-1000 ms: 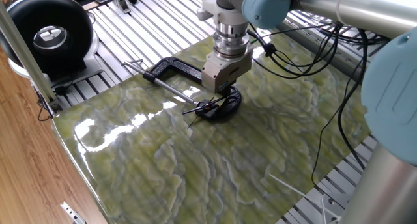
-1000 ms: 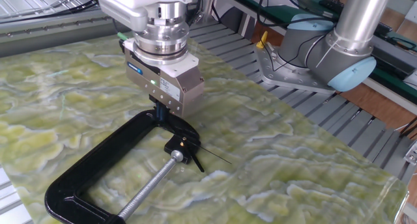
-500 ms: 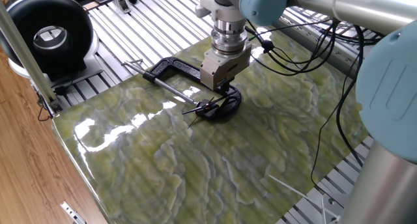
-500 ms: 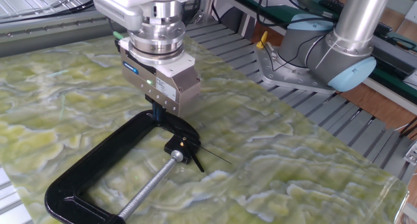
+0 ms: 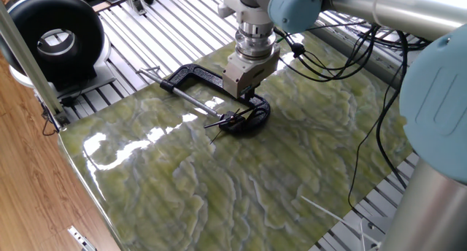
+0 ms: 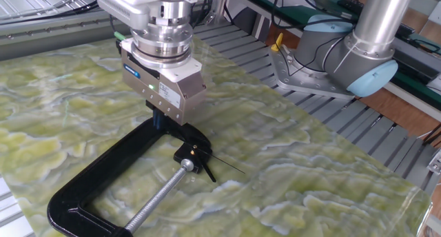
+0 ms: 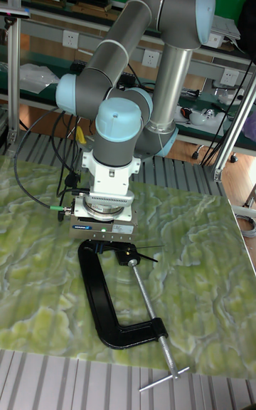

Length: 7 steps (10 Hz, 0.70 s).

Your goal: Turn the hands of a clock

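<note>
The clock (image 6: 192, 154) is a small black hub pinched in the jaw of a black C-clamp (image 6: 89, 171) that lies on the green marbled table. Its thin black hands (image 6: 226, 165) fan out from the hub towards the right; in one fixed view the hands (image 5: 216, 124) point left from the clock (image 5: 235, 119). My gripper (image 6: 160, 122) hangs over the clamp's curved frame, just behind the hub and clear of the hands. Its dark fingers show as one narrow stem with nothing between them. In one fixed view the gripper (image 5: 249, 100) stands above the clamp's bend.
The clamp's silver screw rod (image 6: 160, 197) runs towards the near table edge. A big round black ring with a grey centre (image 5: 55, 38) sits off the table at the back left. Black cables (image 5: 343, 68) trail across the right side. The arm's base (image 6: 344, 58) stands behind.
My gripper has drifted away from the clock hub, back over the clamp frame. The hands and the clamp have not moved.
</note>
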### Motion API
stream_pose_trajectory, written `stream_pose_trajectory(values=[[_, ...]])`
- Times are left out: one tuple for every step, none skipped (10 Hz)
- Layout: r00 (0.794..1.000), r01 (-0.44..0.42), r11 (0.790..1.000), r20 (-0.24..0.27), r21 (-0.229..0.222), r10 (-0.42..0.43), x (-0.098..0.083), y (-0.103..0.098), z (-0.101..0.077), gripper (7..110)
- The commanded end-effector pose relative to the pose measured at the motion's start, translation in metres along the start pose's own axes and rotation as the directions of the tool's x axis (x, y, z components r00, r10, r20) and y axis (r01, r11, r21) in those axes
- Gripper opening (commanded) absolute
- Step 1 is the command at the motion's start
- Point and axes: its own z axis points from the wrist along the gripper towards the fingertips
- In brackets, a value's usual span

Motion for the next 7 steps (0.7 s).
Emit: stream_pose_trajectory(values=[[0.999, 0.0, 1.0, 0.032, -0.026, 0.001, -0.002, 0.002, 0.003, 7], [1.0, -0.001, 1.0, 0.017, -0.012, 0.001, 0.008, -0.004, 0.004, 7], [1.0, 0.002, 1.0, 0.009, -0.005, -0.002, 0.013, -0.008, 0.004, 7], [1.0, 0.007, 1.0, 0.009, -0.002, -0.007, 0.015, -0.011, 0.005, 7], [1.0, 0.01, 1.0, 0.008, 0.0, -0.01, 0.017, -0.013, 0.006, 7], [1.0, 0.013, 1.0, 0.007, 0.0, -0.013, 0.018, -0.015, 0.007, 7], [1.0, 0.013, 1.0, 0.008, 0.004, -0.013, 0.018, -0.017, 0.008, 7]])
